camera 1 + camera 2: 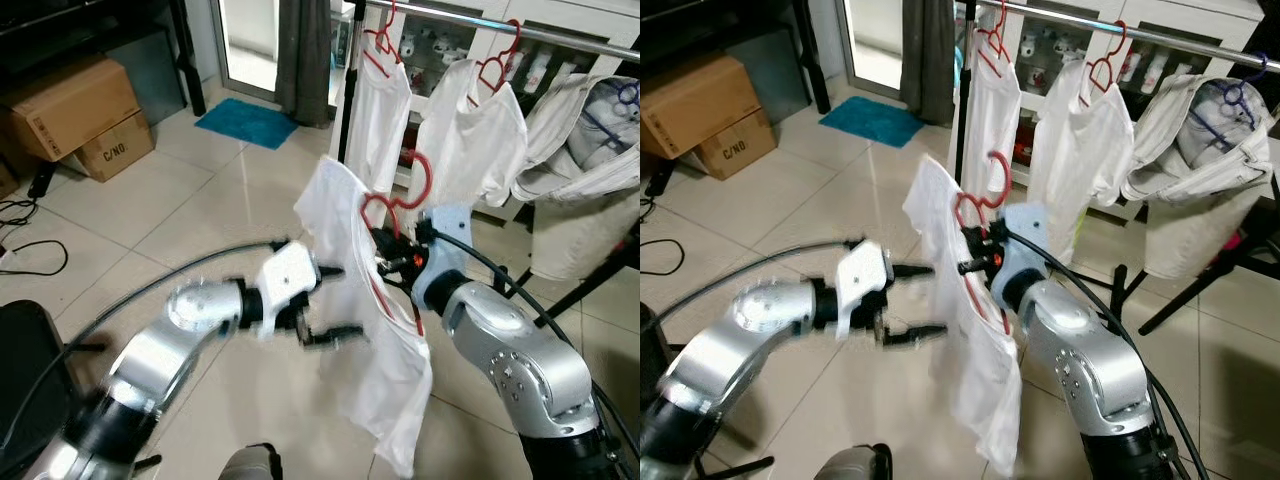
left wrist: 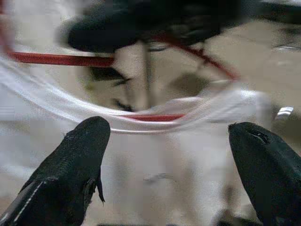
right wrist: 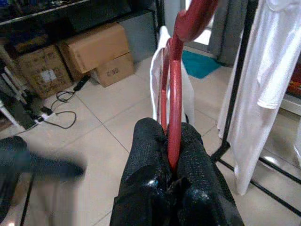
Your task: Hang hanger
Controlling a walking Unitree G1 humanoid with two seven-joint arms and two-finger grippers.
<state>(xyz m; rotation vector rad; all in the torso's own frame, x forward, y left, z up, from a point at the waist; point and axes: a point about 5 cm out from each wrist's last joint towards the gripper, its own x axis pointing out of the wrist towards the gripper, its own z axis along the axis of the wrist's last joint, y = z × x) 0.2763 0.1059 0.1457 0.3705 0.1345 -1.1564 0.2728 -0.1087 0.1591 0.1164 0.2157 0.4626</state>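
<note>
A red hanger [image 1: 398, 203] carrying a white shirt [image 1: 388, 350] is held up in front of me, below the clothes rail [image 1: 520, 28]. My right gripper [image 3: 171, 146] is shut on the hanger's neck, just under its hook [image 3: 195, 16]. My left gripper [image 1: 350, 300] is open and blurred. It sits just left of the hanging shirt, at its side edge. In the left wrist view its two fingers [image 2: 80, 155] spread wide in front of the shirt's collar and the hanger's red bar [image 2: 56, 59].
Two white shirts [image 1: 378, 110] [image 1: 470, 140] hang on red hangers from the rail, and a white cloth laundry hamper stands at the right. The rack's black upright [image 1: 347, 90] stands behind the held shirt. Cardboard boxes [image 1: 75, 110], floor cables [image 1: 20, 240] and a blue mat [image 1: 245, 122] lie to the left.
</note>
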